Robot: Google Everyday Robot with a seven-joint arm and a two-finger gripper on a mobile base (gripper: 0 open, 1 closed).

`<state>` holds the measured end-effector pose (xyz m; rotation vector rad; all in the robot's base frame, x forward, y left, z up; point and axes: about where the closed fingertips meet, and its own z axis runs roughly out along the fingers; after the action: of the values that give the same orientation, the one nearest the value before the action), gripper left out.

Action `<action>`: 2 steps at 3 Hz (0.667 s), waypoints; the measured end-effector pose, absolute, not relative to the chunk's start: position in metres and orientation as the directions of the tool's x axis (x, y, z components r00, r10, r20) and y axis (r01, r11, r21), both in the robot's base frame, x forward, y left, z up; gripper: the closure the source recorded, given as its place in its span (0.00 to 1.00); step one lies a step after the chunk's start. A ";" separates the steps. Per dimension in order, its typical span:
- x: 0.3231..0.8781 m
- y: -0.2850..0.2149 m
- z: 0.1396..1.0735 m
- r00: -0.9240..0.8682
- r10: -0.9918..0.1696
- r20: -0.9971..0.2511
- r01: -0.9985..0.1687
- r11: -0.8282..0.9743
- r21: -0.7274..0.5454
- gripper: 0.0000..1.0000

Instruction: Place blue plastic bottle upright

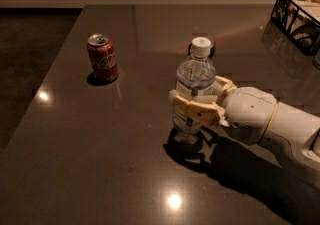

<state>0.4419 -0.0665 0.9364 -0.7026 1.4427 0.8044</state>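
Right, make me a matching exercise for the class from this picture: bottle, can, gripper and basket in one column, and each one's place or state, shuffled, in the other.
Things:
1. bottle
2. can
3. gripper
4. basket

Places or states:
A. top right corner of the view
B. standing alone on the left, red
C. upright in the middle, white cap on top
D. reaching in from the right, closed around a clear ribbed body

Pairs: 1-C, 2-B, 3-D, 4-A
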 end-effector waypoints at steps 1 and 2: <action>0.442 -0.065 0.927 -0.033 0.053 -0.998 -0.829 0.556 0.057 1.00; 0.442 -0.065 0.918 -0.052 0.091 -0.995 -0.832 0.547 0.094 0.98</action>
<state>0.4416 -0.0654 0.9176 -0.6835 1.4322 0.8538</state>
